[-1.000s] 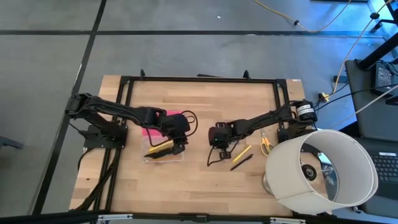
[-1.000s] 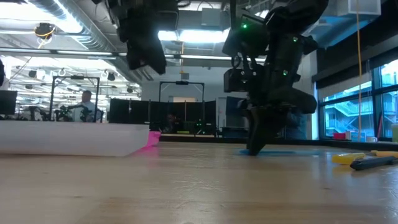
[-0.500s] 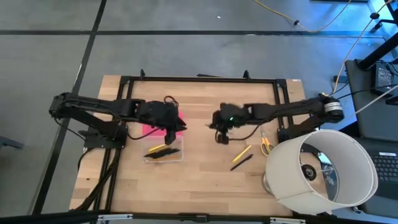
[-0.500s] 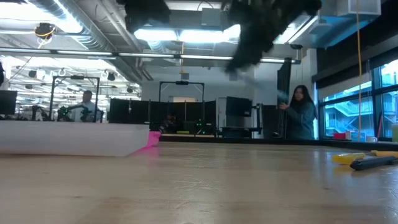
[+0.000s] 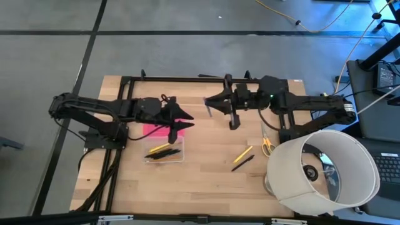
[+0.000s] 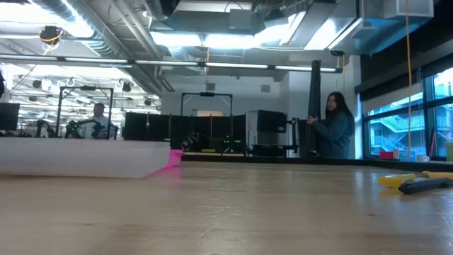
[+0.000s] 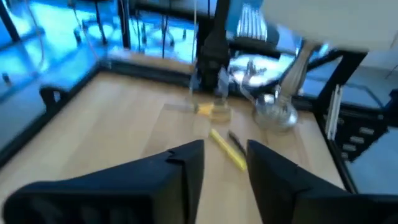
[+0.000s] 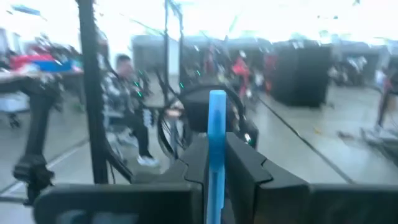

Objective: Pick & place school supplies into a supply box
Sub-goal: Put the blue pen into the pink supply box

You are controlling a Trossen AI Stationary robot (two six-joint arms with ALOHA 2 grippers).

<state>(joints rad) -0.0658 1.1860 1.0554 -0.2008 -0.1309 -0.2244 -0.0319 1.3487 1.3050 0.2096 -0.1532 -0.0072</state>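
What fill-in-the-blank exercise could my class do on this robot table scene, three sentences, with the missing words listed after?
1. The right gripper is shut on a thin ____ pen.
2. The supply box has a lid coloured ____.
3. On the table, the yellow pencil lies beside a ____ pen.

Missing words: blue; pink; black
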